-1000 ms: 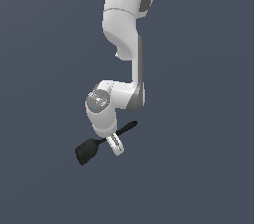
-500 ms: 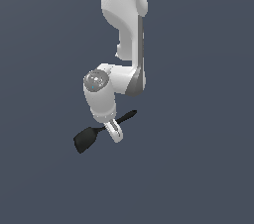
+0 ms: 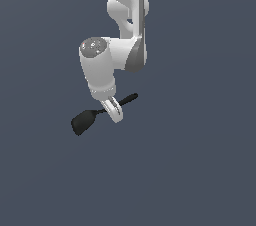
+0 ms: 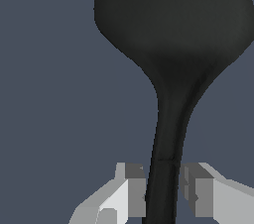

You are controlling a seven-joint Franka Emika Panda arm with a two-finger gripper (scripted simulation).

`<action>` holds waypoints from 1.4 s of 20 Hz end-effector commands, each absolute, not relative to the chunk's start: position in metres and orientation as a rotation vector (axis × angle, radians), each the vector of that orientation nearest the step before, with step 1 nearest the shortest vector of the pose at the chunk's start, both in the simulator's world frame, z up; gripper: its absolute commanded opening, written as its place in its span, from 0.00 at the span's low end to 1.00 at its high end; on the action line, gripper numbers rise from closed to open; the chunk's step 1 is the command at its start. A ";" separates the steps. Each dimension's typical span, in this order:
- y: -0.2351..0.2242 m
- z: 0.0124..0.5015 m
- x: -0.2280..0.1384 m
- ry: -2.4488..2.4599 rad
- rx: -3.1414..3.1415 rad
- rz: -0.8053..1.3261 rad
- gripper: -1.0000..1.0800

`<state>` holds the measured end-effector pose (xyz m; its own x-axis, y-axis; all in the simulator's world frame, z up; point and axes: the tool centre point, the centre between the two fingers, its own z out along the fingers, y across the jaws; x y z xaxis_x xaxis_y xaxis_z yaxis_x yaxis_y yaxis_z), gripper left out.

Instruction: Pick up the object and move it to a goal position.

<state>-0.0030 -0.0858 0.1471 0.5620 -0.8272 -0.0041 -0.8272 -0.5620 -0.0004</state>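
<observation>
The claw (image 3: 113, 109) is clamped on the thin handle of the black spatula (image 3: 85, 120), pinching it about midway along its length. From the wrist camera the two pale fingers (image 4: 130, 191) sit one on each side of the dark handle, pads pressed against it, and the handle runs straight out from between them and widens into the broad flat blade of the spatula (image 4: 171, 25) beyond the fingertips. From the exterior view the spatula hangs crosswise in the grip, slightly tilted: the blade sticks out past the claw toward the exterior view's left and a little lower, while the tip of the handle pokes out on the other side, toward the exterior view's right and a little higher. The tool touches nothing but the fingers; all around it is plain dark blue-grey ground (image 3: 200, 170), and I cannot tell from either picture how far it sits above that surface. Just above the claw is the white wrist with its rounded grey-capped joint (image 3: 94, 47), and from there the white arm (image 3: 127, 0) climbs up and out of the top of the exterior view.
</observation>
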 end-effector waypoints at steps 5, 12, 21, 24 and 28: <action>-0.088 0.196 -0.037 1.469 -2.773 0.003 0.00; -0.091 0.248 -0.073 1.469 -2.774 0.003 0.00; -0.094 0.306 -0.110 1.471 -2.776 0.000 0.00; -0.095 0.319 -0.118 1.471 -2.776 0.000 0.00; -0.095 0.331 -0.125 1.472 -2.776 -0.001 0.00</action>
